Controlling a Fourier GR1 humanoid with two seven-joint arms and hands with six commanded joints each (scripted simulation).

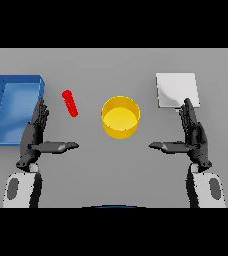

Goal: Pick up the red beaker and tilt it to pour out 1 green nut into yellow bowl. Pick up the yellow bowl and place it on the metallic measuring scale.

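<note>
A small red beaker [70, 103] stands upright on the grey table, left of centre. The yellow bowl [120, 117] sits in the middle, and I see nothing inside it. At the back right lies the metallic measuring scale [177, 90], a pale square plate. My left hand [35, 135] hovers open below and to the left of the beaker, fingers straight and thumb pointing inward. My right hand [193, 135] mirrors it, open, just in front of the scale, its fingertips overlapping the scale's near edge. Neither hand touches the beaker or the bowl.
A blue tray [1, 107] with raised walls stands at the far left, right beside my left hand's fingers. Bare grey table lies between the two hands in front of the bowl.
</note>
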